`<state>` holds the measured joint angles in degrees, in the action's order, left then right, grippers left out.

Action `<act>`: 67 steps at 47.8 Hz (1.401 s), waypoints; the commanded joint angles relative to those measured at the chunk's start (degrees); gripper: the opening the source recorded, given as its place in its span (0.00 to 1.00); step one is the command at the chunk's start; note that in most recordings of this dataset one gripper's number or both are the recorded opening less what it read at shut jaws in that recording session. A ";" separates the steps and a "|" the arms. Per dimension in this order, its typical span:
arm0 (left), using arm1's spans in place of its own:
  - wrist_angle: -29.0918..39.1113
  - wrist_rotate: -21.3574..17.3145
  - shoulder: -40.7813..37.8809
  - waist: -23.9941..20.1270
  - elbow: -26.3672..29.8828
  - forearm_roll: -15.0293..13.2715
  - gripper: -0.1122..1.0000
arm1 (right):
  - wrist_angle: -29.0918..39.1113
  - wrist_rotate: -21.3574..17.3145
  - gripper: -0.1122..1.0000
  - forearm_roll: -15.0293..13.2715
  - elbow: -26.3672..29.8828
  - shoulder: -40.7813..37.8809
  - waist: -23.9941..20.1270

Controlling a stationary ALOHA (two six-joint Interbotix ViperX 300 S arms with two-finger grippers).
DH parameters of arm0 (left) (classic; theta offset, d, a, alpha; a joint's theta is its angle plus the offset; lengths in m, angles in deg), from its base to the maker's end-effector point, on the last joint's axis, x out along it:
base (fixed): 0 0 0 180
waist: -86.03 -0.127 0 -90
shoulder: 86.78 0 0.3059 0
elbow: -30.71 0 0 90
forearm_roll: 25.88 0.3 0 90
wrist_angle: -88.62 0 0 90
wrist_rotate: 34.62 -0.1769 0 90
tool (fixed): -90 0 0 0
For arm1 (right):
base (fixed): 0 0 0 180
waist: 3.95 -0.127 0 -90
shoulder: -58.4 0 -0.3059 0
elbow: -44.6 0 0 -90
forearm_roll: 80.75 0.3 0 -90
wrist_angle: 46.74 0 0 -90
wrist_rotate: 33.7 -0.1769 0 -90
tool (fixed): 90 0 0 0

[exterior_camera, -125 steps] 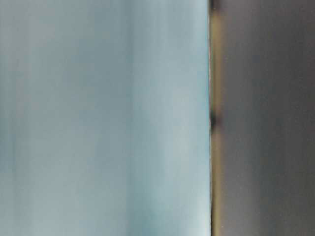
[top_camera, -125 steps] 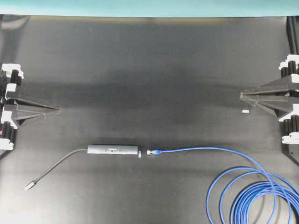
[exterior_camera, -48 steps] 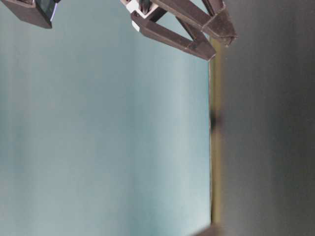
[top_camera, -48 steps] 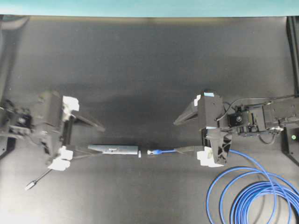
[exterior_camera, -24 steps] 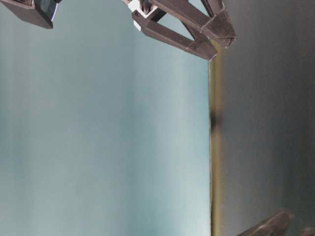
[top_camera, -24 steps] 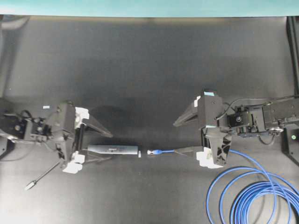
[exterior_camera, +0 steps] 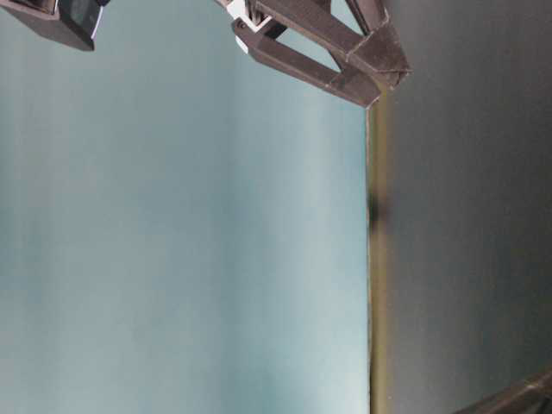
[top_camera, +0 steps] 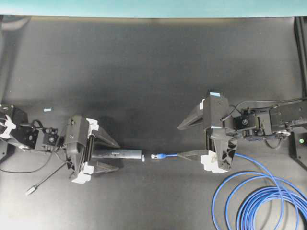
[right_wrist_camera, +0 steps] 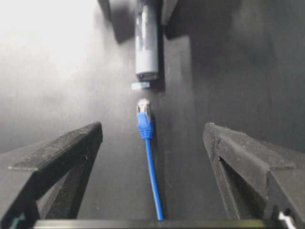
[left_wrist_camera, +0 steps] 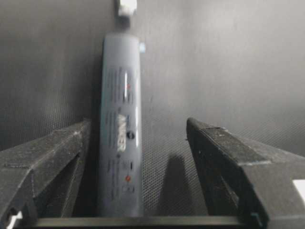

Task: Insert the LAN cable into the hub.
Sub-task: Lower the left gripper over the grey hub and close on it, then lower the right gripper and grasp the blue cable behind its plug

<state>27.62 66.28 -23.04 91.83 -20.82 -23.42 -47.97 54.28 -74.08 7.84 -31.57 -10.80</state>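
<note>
The slim dark-grey metallic bar of the hub (top_camera: pixel 122 154) lies flat on the black bench (top_camera: pixel 153 72), whose surface shows a fine woven grain in the wrist views. Its top is smooth and faintly glossy, printed with small white lettering, and a thin grey cable tail (top_camera: pixel 48 178) runs off its left end to a small silver plug (top_camera: pixel 30 190). A small white chip (top_camera: pixel 143 157) sits just beside the hub's right end.

The left claw (top_camera: pixel 114 155) is spread wide, its two matte black wedge-shaped fingers (left_wrist_camera: pixel 47 157) standing on either side of the hub's left part; one finger is close against the hub's edge, though contact cannot be told, and the other is well apart.

The bright-blue LAN cable (top_camera: pixel 249 196) lies partly coiled in loops at the lower right of the bench, and a straight run leads to its clear plug with a blue boot (top_camera: pixel 159 155), which points at the hub's right end, near it but apart. The right claw (top_camera: pixel 184 141) is likewise spread wide, its black fingers (right_wrist_camera: pixel 62 152) straddling the straight run without touching it.

A pale teal strip (top_camera: pixel 153 7) borders the bench's far edge. The table-level view is blurred, showing mostly teal.
</note>
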 commanded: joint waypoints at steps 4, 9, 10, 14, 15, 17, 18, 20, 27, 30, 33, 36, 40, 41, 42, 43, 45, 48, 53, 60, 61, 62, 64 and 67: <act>0.97 0.18 -1.67 -0.09 0.53 0.09 0.76 | -0.44 -0.35 0.84 0.09 0.79 0.00 -0.18; 2.29 0.09 -1.85 0.00 0.79 0.09 0.70 | -0.53 -0.35 0.84 0.09 0.79 0.00 -0.18; 2.20 0.09 -1.85 0.00 0.79 0.09 0.68 | -0.44 -0.35 0.84 0.18 0.79 0.00 -0.18; 2.20 -0.26 -1.76 0.09 0.88 0.09 0.56 | -0.44 -0.35 0.84 0.18 0.70 0.00 -0.26; 2.20 -0.44 -1.76 0.00 0.88 0.09 0.49 | -0.44 -0.35 0.84 0.09 0.62 0.00 -0.26; 2.46 -0.62 -1.67 0.00 0.88 0.18 0.40 | -0.44 -0.35 0.84 0.09 0.53 0.00 -0.26; 2.46 -0.79 -1.49 0.09 0.88 0.18 0.36 | -0.44 -0.35 0.84 0.18 0.53 0.00 -0.26; 2.55 -0.88 -1.05 0.00 0.79 0.09 0.35 | -0.44 -0.35 0.84 0.18 0.35 -0.09 -0.35; 5.45 -0.97 2.99 -0.44 0.70 0.09 0.35 | -0.70 -0.35 0.84 0.09 0.00 -0.70 -0.44; 8.35 -0.97 5.36 -0.62 0.97 0.18 0.35 | -1.49 -0.26 0.84 0.18 -0.09 -1.49 -0.44; 12.13 -1.05 8.09 -0.88 1.32 0.09 0.35 | -2.64 -0.26 0.84 0.09 -0.35 -2.46 -0.53; 17.23 -1.05 11.60 -1.14 1.93 0.18 0.35 | -3.96 -0.26 0.84 0.18 -0.53 -3.69 -0.79; 23.12 -1.05 15.64 -1.58 2.99 0.18 0.35 | -5.89 -0.26 0.84 0.18 -0.70 -5.45 -0.97; 24.70 -1.14 16.61 -1.58 3.25 0.09 0.35 | -6.50 -0.26 0.84 0.18 -0.79 -6.15 -0.97; 26.19 -1.14 17.49 -1.76 3.60 0.18 0.35 | -6.94 -0.26 0.84 0.18 -0.88 -6.68 -1.05; 27.60 -1.14 18.37 -1.76 3.96 0.18 0.35 | -7.38 -0.26 0.84 0.09 -0.97 -7.21 -1.14; 30.50 -1.49 20.04 -1.93 4.57 0.09 0.35 | -8.26 -0.26 0.84 0.18 -1.05 -8.26 -1.23; 34.54 -2.37 22.06 -1.93 5.45 0.18 0.35 | -9.76 -0.26 0.84 0.09 -1.05 -10.11 -1.41; 41.13 -3.69 25.05 -1.93 6.86 0.18 0.35 | -11.95 -0.18 0.84 0.09 -0.79 -13.10 -1.76; 44.03 -3.87 27.16 -1.93 7.29 0.18 0.35 | -13.97 -0.18 0.84 0.09 0.09 -17.23 -2.20; 44.12 -3.78 27.33 -1.93 7.21 0.18 0.35 | -14.06 -0.18 0.84 0.09 0.18 -17.75 -2.20; 44.03 -3.69 27.42 -1.93 7.21 0.18 0.35 | -14.24 -0.18 0.84 0.09 0.35 -18.19 -2.20; 44.12 -3.43 27.60 -1.93 7.12 0.09 0.35 | -14.41 -0.18 0.84 0.18 0.70 -19.07 -2.20; 44.21 -3.34 27.60 -1.76 7.12 0.18 0.35 | -14.50 -0.09 0.84 0.18 1.05 -20.04 -2.20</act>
<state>71.92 62.85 3.68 89.89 -14.40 -23.42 -61.68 54.28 -74.08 7.84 -50.38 -12.82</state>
